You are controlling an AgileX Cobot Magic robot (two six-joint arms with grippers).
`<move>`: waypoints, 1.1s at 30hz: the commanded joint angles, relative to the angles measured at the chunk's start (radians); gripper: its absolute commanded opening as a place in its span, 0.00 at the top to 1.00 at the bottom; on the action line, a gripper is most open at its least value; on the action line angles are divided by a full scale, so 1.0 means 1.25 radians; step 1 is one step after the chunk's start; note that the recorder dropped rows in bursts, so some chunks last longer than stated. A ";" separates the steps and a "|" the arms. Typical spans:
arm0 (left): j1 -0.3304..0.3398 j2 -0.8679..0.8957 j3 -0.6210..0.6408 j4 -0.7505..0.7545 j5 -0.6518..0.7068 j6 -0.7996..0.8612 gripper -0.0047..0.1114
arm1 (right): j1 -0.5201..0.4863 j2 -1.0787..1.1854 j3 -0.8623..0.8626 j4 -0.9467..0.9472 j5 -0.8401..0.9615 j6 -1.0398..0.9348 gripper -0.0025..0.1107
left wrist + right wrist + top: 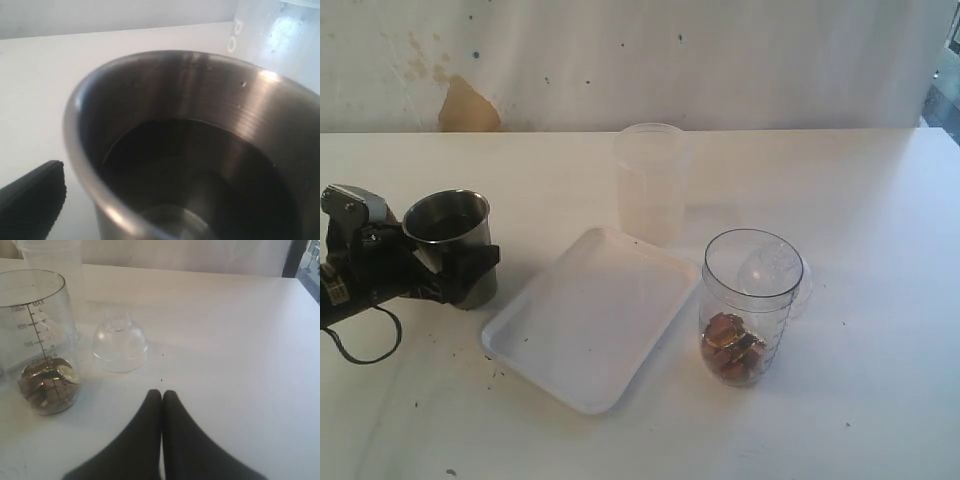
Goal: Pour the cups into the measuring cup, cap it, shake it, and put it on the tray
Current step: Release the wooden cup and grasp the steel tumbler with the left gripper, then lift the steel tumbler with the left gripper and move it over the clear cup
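Note:
The steel tumbler stands upright on the table, left of the white tray. My left gripper straddles the tumbler. Its one visible finger shows a thin gap to the tumbler's wall, so it is open; the other finger is hidden. The measuring cup stands right of the tray with brown and gold pieces in its bottom. The cap rests on the table just behind it. My right gripper is shut on nothing, short of the cap. The wooden cup is mostly hidden behind my left gripper.
A frosted translucent container stands behind the tray's far corner. A stained wall runs along the table's back edge. A black cable loops under my left arm. The right arm does not appear in the exterior view.

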 commanded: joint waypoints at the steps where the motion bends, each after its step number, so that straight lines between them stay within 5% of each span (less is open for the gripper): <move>1: -0.009 -0.001 -0.003 0.006 -0.020 -0.024 0.06 | -0.005 -0.004 0.004 -0.002 -0.006 -0.001 0.98; 14: -0.043 -0.001 -0.017 -0.053 -0.006 0.003 0.10 | -0.005 -0.004 0.004 -0.002 -0.006 -0.001 0.98; 16: -0.043 -0.001 -0.017 -0.053 -0.006 0.002 0.29 | -0.005 -0.004 0.004 -0.002 -0.006 -0.001 0.98; 20: -0.043 -0.001 -0.017 -0.024 0.014 -0.002 0.94 | -0.005 -0.004 0.004 -0.002 -0.006 -0.001 0.98; 33: -0.068 -0.097 -0.017 0.027 -0.053 -0.081 0.96 | -0.005 -0.004 0.004 -0.002 -0.006 -0.001 0.98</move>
